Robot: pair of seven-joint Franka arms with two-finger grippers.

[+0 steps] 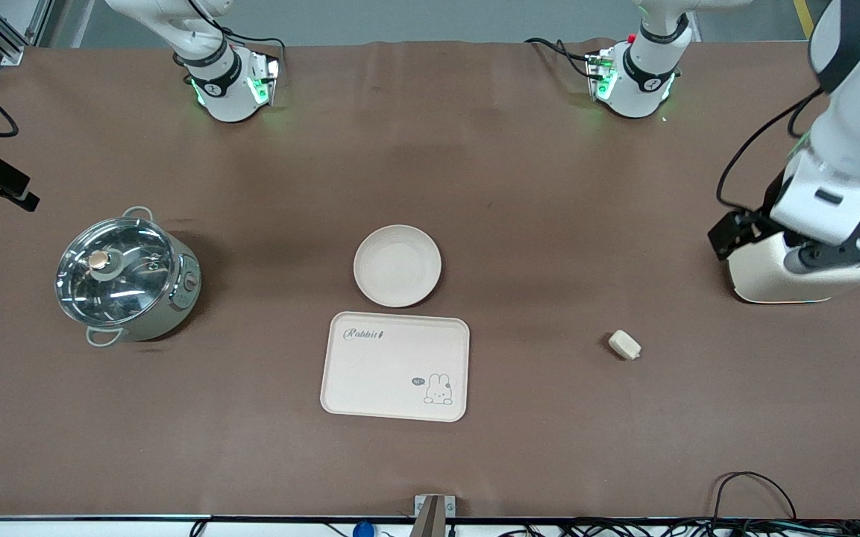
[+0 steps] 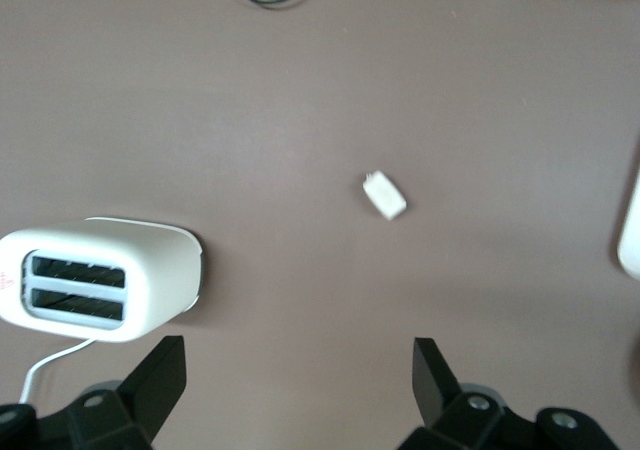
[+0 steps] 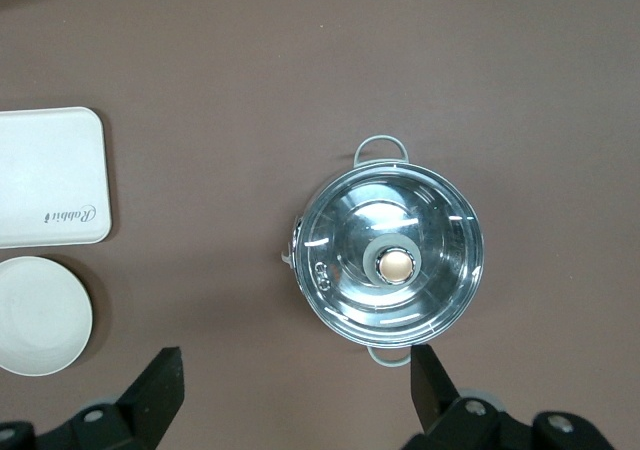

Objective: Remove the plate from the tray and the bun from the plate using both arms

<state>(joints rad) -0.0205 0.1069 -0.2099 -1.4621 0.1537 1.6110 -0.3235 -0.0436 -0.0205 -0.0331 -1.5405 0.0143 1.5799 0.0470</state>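
The left gripper [image 2: 298,390] hangs wide open and empty over the toaster [image 2: 100,280], with the bun [image 2: 385,195] on the desk [image 1: 549,224] nearby. The right gripper [image 3: 298,395] is also spread wide and empty over the lidded pot [image 3: 392,255]; the plate [image 1: 397,265] lies well apart from it, just beside the tray [image 1: 396,365].

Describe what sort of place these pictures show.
Probably a robot lab dressed as a kitchen table: a toaster, a lidded pot and a plate sit on a brown table between two robot arms, with loose cables along its edge.
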